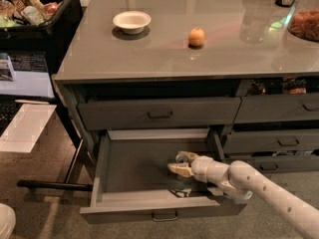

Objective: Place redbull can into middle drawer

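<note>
The middle drawer (134, 169) stands pulled out below the counter, showing a deep grey interior and a small loop handle (164, 216) at front centre. My gripper (180, 163) is inside it, right of centre, fingers apart and holding nothing. The redbull can (181, 191) is between the gripper's open fingers. My white arm (259, 188) reaches in from the lower right.
On the counter are a white bowl (131, 21), a small orange fruit (196, 36) and a jar (304, 24). The top drawer (159, 113) is shut. Narrower drawers (279, 142) are on the right. A black bin (35, 6) and a floor bar (55, 185) are on the left.
</note>
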Controlling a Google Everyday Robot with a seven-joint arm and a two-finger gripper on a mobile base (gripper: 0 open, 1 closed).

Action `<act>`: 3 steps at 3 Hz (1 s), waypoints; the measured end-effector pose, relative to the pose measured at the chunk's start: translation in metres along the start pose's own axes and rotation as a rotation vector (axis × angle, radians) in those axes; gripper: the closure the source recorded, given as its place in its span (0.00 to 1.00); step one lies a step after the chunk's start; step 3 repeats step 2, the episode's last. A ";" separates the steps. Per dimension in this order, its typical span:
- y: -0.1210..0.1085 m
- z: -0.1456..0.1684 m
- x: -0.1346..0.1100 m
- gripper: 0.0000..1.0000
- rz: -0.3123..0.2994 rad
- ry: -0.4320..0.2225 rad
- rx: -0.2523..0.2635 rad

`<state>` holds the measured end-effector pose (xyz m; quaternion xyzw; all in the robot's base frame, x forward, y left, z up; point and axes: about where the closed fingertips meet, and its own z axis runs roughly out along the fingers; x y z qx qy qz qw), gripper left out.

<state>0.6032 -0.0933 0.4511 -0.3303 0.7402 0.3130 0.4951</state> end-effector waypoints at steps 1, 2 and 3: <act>0.000 0.001 -0.002 0.00 0.009 -0.014 -0.010; 0.000 0.001 -0.002 0.00 0.009 -0.014 -0.010; 0.000 0.001 -0.002 0.00 0.009 -0.014 -0.010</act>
